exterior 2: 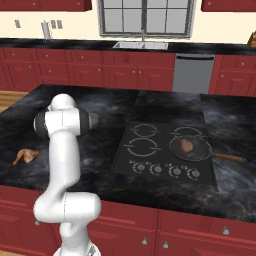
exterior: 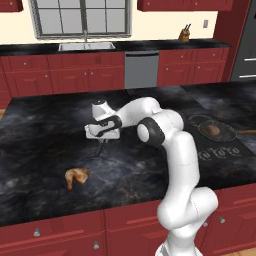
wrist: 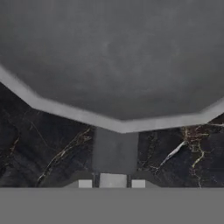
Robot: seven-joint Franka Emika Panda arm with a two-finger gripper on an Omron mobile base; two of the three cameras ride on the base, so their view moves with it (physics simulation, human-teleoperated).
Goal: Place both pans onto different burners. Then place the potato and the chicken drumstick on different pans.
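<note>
In the hand view, a dark-grey pan point(wrist: 113, 57) lies on the black marble counter, its flat handle point(wrist: 114, 148) running down between my fingertips point(wrist: 85, 183). My gripper point(wrist: 112, 183) is shut on that handle. From the left base view the gripper point(exterior: 101, 142) points down at the counter, left of the cooktop. The other pan point(exterior: 216, 129) point(exterior 2: 189, 146) sits on a right-hand burner with the potato point(exterior: 214, 130) point(exterior 2: 186, 145) inside it. The chicken drumstick point(exterior: 76, 176) point(exterior 2: 25, 156) lies on the counter near the front edge, apart from the gripper.
The black glass cooktop point(exterior 2: 150, 160) has bare burners point(exterior 2: 141, 146) on its left side and a row of knobs along its front. A sink point(exterior: 86, 46) and a dishwasher point(exterior: 141, 70) stand at the far wall. The stove pan's handle point(exterior 2: 230, 157) sticks out to the right.
</note>
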